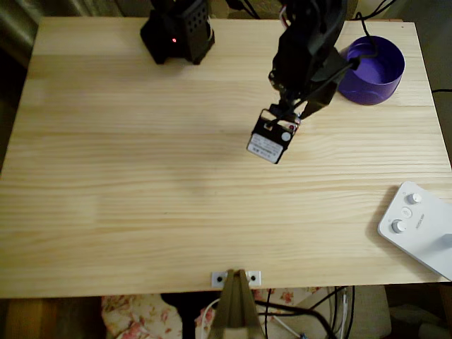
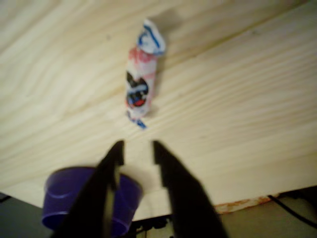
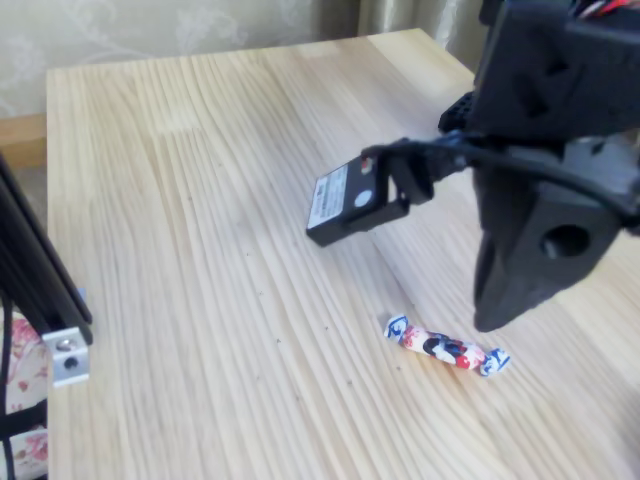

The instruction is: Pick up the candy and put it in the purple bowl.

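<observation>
Nothing of the task is finished yet, judging by how things lie: the candy [image 2: 138,84] lies flat on the bare wooden table [image 1: 141,176], ungrasped, and the purple bowl [image 1: 372,70] at the far right corner in the overhead view looks to hold nothing — though the arm covers part of it. What remains is the whole job: closing on the sweet, lifting it, carrying it to the bowl and letting go. In the wrist view the gripper [image 2: 137,148] has its two dark fingers parted by a narrow gap, with nothing between them. The candy sits just beyond the fingertips, apart from them, with its long axis running roughly along the line of reach, so the jaws would close across its width. In the fixed view the sweet [image 3: 447,349] lies on the near right part of the table with the gripper's dark tip [image 3: 500,300] hanging just above and to the right of it — not touching, as far as I can judge. The approach seems almost lined up; a short descent looks needed before closing.
</observation>
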